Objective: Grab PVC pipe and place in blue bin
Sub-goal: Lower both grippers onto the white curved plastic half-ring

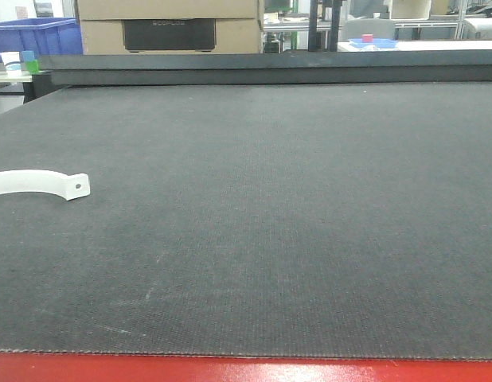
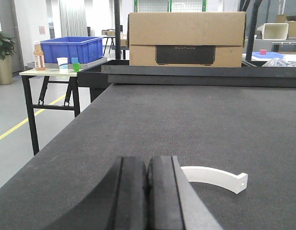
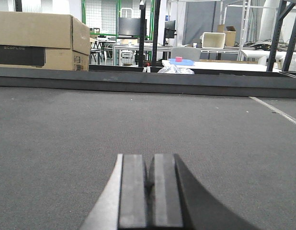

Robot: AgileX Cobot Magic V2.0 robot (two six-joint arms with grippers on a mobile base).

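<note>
The PVC pipe (image 2: 215, 176) is lying flat on the dark table (image 2: 186, 120), just ahead and to the right of the left end effector (image 2: 148, 165), whose pads are pressing together on nothing. The right end effector (image 3: 149, 163) is likewise sitting closed and empty. Reaching well likely means opening the left jaws first, shifting right, and straddling the arch crosswise — not the thin tab — before heading for the blue bin (image 2: 71, 49) off to the left.

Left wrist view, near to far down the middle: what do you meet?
Left gripper, shut → bare mat → black raised rim at its far edge → cardboard box.
</note>
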